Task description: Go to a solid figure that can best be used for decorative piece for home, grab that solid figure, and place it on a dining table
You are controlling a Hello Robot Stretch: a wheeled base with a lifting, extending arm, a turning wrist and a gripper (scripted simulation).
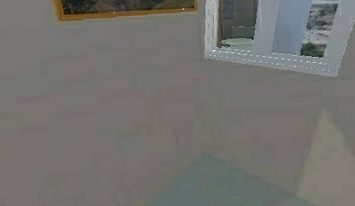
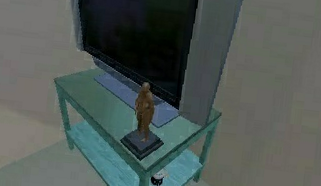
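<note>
Figurine [image 2: 144, 114]: brown, slim, upright human-shaped figure on a dark square base [image 2: 143, 143]. It stands at the front edge of a teal glass table [image 2: 80, 90], just in front of a big dark TV [image 2: 141, 23]. Where it sits relative to the hand cannot be told, and neither can the hand's state or whether it holds anything.

Handling guess: rigid, probably metal or wood and fairly heavy for its size. It is top-tall, so it could tip if nudged high up. The finish looks smooth and may be slippery. Best hold is likely across the torso at mid-height, or lower near the base for steadiness. The TV is close behind, so there is little room on that side.

The arm side view gives the figurine, table, TV, the lower shelf [image 2: 102, 145], and a small white-and-black thing [image 2: 157, 178] low by the table's front; what it is cannot be told. The forward view has none of those clearly. It gives a wall, a framed picture [image 1: 126, 3], a window [image 1: 282, 26], and a pale greenish surface [image 1: 219, 189] at the bottom, possibly a glass top.
</note>
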